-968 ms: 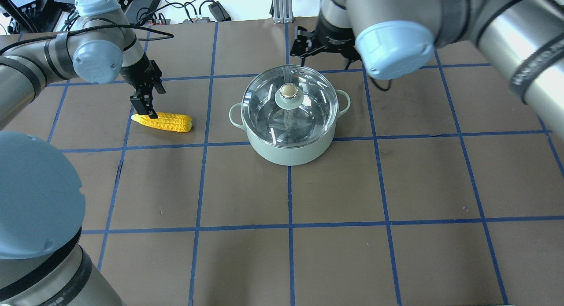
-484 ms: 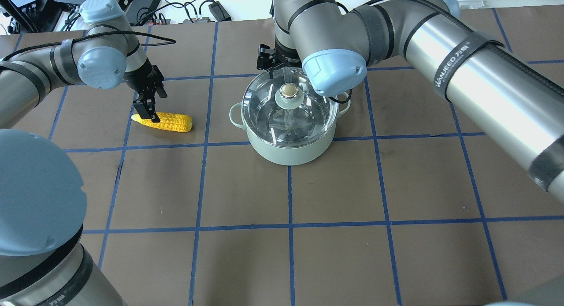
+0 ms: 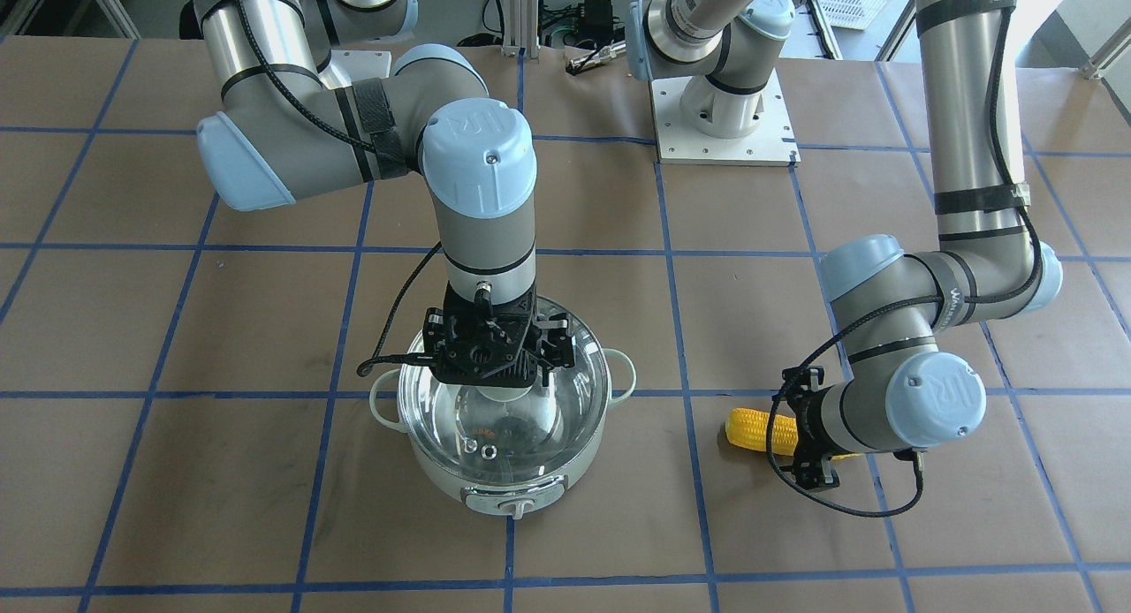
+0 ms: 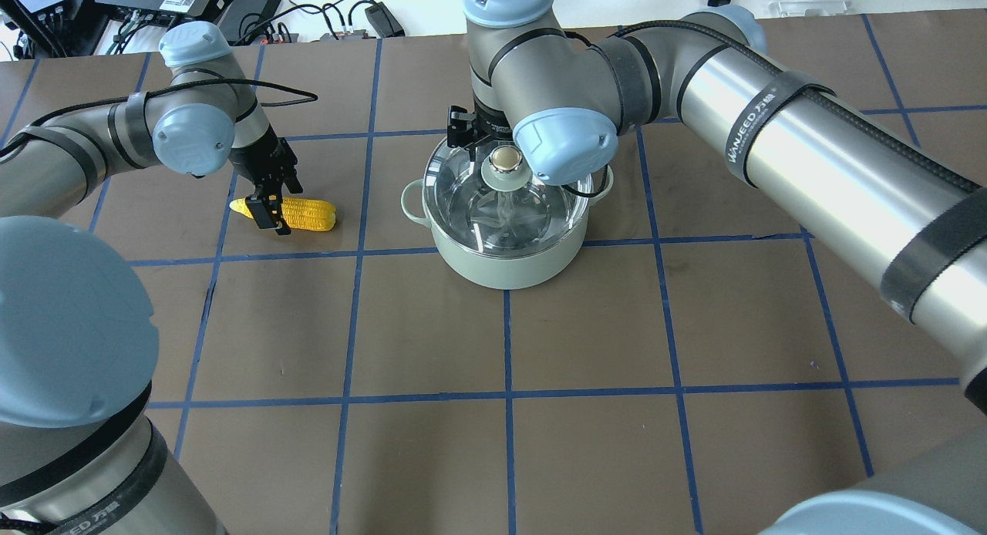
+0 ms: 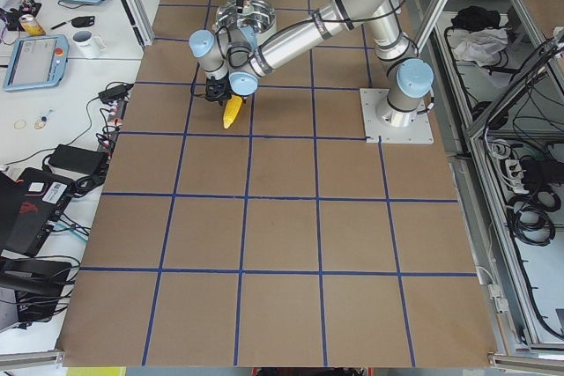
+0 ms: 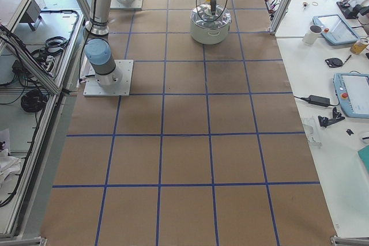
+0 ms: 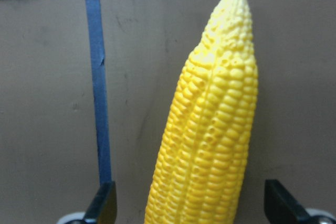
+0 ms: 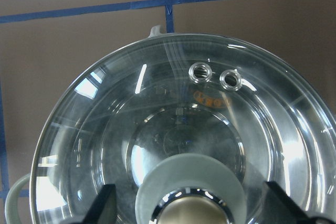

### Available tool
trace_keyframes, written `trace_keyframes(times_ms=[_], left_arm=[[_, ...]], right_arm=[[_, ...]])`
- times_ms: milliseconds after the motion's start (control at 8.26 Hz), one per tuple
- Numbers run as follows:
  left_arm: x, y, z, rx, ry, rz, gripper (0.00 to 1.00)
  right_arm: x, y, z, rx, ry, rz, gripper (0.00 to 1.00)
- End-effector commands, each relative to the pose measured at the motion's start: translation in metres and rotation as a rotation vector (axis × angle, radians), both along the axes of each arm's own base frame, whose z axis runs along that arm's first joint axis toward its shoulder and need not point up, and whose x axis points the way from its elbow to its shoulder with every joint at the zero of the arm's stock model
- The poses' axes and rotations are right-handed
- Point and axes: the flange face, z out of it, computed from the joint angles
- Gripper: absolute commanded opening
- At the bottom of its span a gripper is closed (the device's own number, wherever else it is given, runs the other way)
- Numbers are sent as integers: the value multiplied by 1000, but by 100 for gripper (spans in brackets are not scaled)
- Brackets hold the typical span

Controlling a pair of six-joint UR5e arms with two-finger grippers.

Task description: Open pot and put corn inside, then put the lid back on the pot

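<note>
The pot, pale green, stands on the brown counter across a line of its blue tape grid, its front control knob facing away from the robot. The glass lid sits shut on the pot, level on the rim, with its 2 small metal vents on the side away from the robot. The right arm reaches in over the pot and its wrist hangs straight above the lid. The right jaws are spread, 1 finger on each side of the lid's beige ball top, and the right wrist view shows a gap between each finger and the ball, so nothing is pinched. The corn lies flat on the counter in the square on the robot's left of the pot, apart from it, its pointed tip turned away from the pot. The left arm is bent low over it, and the left jaws are spread astride the corn around its middle. In the left wrist view the 2 fingers stand clear of the yellow kernels on both sides. The corn rests on the counter, not lifted.
</note>
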Motion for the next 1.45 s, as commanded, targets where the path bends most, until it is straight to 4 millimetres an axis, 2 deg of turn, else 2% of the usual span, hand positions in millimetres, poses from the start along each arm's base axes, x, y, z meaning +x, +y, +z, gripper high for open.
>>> trace_keyframes(times_ms=[0,121,242,363,605,726,847,968,1089,1210,1331], left_arm=[[0,1,-7,10,-1,-8,100],[0,1,-8,12,-1,-9,89],[0,1,-7,6,5,-9,57],[0,0,-7,5,10,-34,31],[-1,0,2,-10,8,-16,0],[0,-2,19,-37,-3,-17,0],[4,0,45,-70,-46,-21,0],[7,6,73,-83,-96,-31,0],[6,17,88,-45,-90,-35,0],[4,22,111,-38,-90,-40,0],[3,29,145,-35,-91,-40,0]], right_arm=[[-1,0,-2,6,6,1,81],[-2,0,1,-3,11,0,70],[-4,0,3,-10,26,0,59],[-4,0,3,-11,30,4,51],[-4,0,3,-11,28,3,44],[-3,1,3,-9,22,1,44],[-2,0,4,-10,17,3,43],[-2,-1,11,-22,11,3,43],[-2,0,20,-35,6,3,43],[-4,4,37,-55,-3,5,43],[-11,13,61,-64,-5,3,43]])
